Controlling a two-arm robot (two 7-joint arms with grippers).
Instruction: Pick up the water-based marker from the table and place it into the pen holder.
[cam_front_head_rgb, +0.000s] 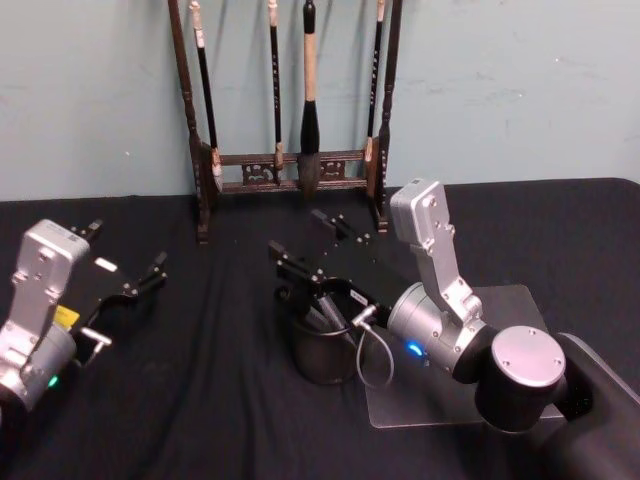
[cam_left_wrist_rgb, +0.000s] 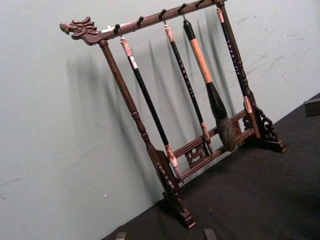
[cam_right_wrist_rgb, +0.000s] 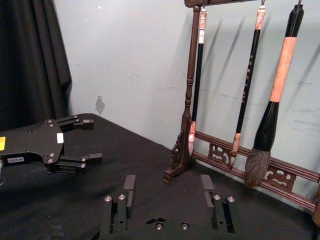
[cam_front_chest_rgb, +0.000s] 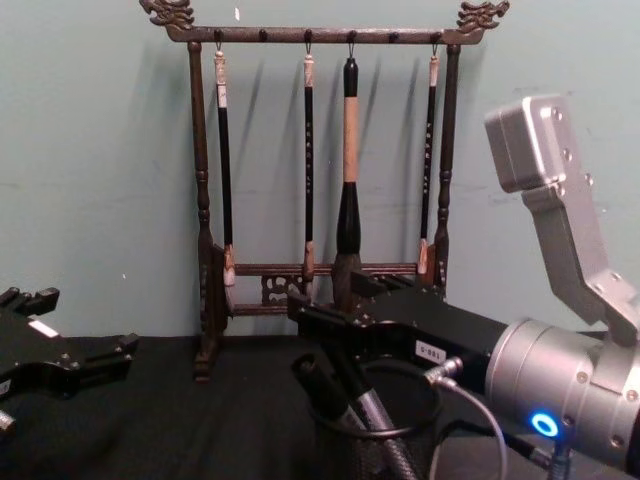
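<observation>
Hovering above the pen holder (cam_front_head_rgb: 324, 352), my right tool (cam_front_head_rgb: 312, 250) has its fingers spread wide with nothing between them. The water-based marker (cam_front_head_rgb: 331, 312) leans inside the holder, tip poking above the rim. My left tool (cam_front_head_rgb: 128, 258) rests open over the black surface (cam_front_head_rgb: 200, 400), well apart.

We see two arms built of brushed silver housings with round joint caps and small screws. The right arm (cam_front_head_rgb: 455, 320) carries a blue light on its barrel-shaped wrist, a white label, and a thin grey cable looping from a metal plug. The left arm (cam_front_head_rgb: 35, 310) shows a green light and a yellow sticker. Both end in flat black grippers, right gripper (cam_front_head_rgb: 310, 250), left gripper (cam_front_head_rgb: 125, 262), with slim black fingers (cam_right_wrist_rgb: 85, 159), silver bolt heads and white labels.
</observation>
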